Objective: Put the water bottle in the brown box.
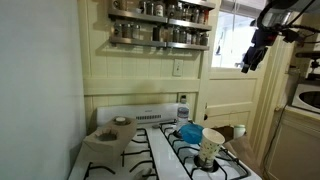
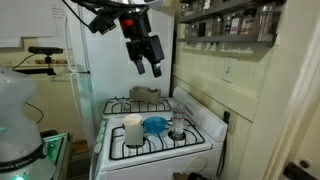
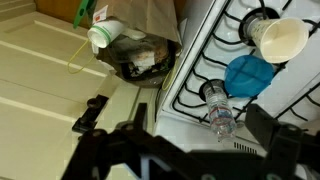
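Observation:
The water bottle (image 1: pixel 183 110) stands upright at the back of the white stove, clear with a pale cap. It also shows in an exterior view (image 2: pixel 178 122) and in the wrist view (image 3: pixel 218 108). The brown box (image 1: pixel 100 133) sits on the stove's far side from the bottle, low and wide, and shows in both exterior views (image 2: pixel 148 95). It is partly in the wrist view. My gripper (image 2: pixel 148 55) hangs high above the stove, open and empty, well clear of the bottle. It also shows in an exterior view (image 1: pixel 250 55) and in the wrist view (image 3: pixel 180 128).
A patterned paper cup (image 1: pixel 211 146) and a blue item (image 1: pixel 188 131) sit on the burners near the bottle. A spice shelf (image 1: pixel 160 25) hangs on the wall above. A brown paper bag of trash (image 3: pixel 140 25) stands on the floor beside the stove.

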You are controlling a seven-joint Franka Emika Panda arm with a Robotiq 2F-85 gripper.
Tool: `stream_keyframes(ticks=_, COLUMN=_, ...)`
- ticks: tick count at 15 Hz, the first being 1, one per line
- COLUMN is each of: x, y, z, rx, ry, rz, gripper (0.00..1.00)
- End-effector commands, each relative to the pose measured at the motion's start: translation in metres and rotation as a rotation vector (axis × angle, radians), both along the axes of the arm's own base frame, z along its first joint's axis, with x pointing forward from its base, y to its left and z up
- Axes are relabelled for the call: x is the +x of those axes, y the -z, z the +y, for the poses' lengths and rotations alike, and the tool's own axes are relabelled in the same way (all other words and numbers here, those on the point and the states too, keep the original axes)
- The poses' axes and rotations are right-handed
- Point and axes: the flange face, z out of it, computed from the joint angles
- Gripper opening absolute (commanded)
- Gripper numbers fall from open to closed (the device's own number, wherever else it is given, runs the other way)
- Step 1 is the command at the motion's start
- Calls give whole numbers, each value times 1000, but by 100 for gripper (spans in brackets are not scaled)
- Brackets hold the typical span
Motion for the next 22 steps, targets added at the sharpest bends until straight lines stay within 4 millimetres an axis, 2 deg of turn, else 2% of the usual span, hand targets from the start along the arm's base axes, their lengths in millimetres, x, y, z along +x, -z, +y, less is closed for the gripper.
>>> stream_keyframes(ticks=1, x=0, y=-1, z=0, rx=0, ry=0, rz=0, gripper=100)
stream_keyframes(ticks=12, x=0, y=-1, z=0, rx=1, ry=1, rz=-1, gripper=100)
stream_keyframes(ticks=13, x=0, y=4, z=-2, rx=17, ry=-3, rz=-29, gripper=100)
stream_keyframes(ticks=14, x=7, y=13, z=5, rx=28, ry=-19, rz=-47, gripper=100)
stream_keyframes(ticks=15, x=14, y=19, z=12, rx=37, ry=-41, rz=-58, gripper=100)
stream_keyframes(ticks=19, x=63, y=48, z=84, rx=27, ry=-292, rz=-111, gripper=100)
stream_keyframes(ticks=22, x=93, y=61, z=139, rx=-5, ry=-468, rz=-101, gripper=100)
